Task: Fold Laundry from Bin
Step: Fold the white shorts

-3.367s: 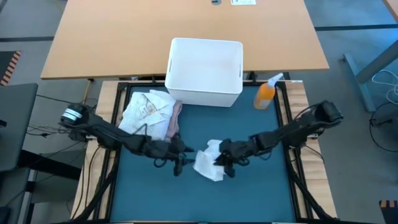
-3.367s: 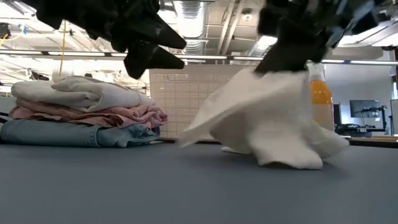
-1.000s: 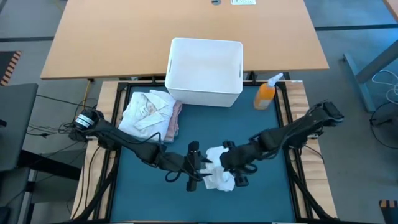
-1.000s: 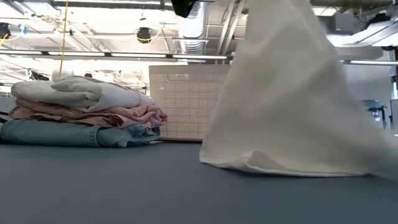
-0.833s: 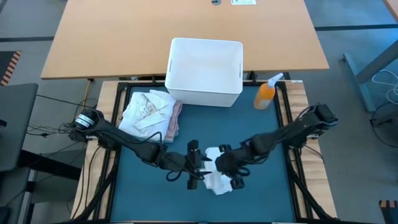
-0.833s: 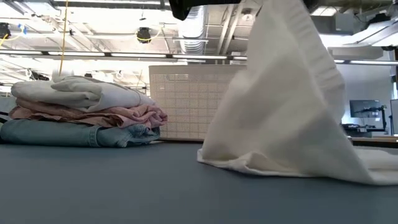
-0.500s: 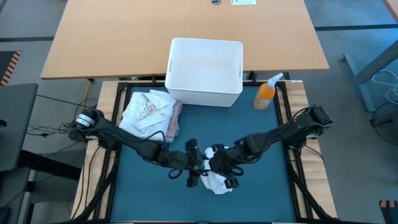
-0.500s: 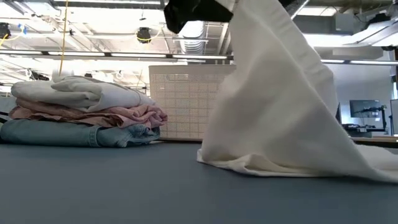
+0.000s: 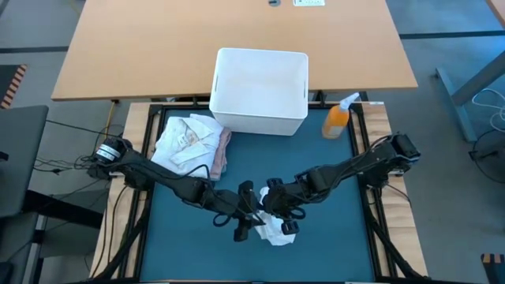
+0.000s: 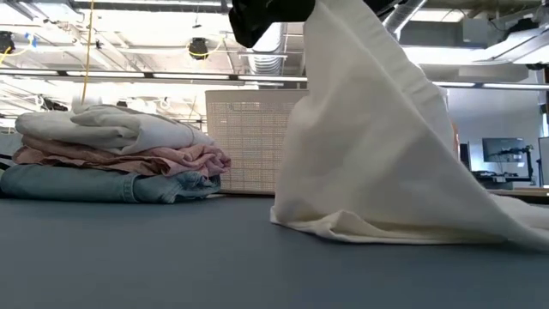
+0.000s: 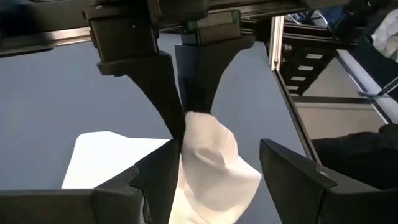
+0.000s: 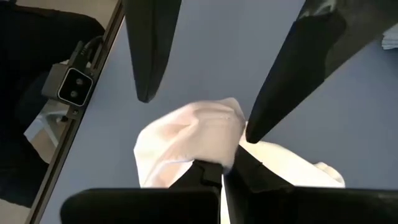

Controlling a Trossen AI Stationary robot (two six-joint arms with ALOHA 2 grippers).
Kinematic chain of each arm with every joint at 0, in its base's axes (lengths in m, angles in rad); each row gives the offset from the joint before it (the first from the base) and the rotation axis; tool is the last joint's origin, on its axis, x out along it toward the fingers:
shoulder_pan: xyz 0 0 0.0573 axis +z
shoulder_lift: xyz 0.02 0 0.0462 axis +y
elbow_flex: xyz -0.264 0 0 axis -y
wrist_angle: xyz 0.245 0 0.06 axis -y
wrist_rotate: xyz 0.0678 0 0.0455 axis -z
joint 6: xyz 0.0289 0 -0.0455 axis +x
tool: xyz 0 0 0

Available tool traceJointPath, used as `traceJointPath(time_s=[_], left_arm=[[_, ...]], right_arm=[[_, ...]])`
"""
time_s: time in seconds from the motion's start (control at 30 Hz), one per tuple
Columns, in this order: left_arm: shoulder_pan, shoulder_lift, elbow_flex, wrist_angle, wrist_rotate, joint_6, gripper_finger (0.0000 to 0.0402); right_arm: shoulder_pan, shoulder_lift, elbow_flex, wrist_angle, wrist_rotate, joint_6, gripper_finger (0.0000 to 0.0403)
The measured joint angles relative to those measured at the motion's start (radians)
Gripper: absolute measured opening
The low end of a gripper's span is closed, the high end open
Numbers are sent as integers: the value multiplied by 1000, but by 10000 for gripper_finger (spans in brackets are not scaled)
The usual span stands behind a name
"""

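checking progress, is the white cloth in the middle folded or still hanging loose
Hanging loose, not folded. The white cloth is pinched at its top by the shut right tool and drapes down in a cone, with its lower edge bunched on the mat.

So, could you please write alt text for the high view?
Both grippers meet over the teal mat: the right gripper pinches a white cloth, the left gripper open beside it. Behind sit folded laundry and a white bin.
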Motion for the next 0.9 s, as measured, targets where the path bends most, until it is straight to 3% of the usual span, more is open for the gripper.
traceJointPath(time_s=[0.57,0.73,0.9], left_arm=[[25,0,0,-52,-27,-78,196],[25,0,0,-58,-7,-50,132],[23,0,0,-62,-12,7,28]], right_arm=[[-11,0,0,26,9,0,22],[-24,0,0,26,33,-1,26],[-20,0,-1,31,28,-61,60]])
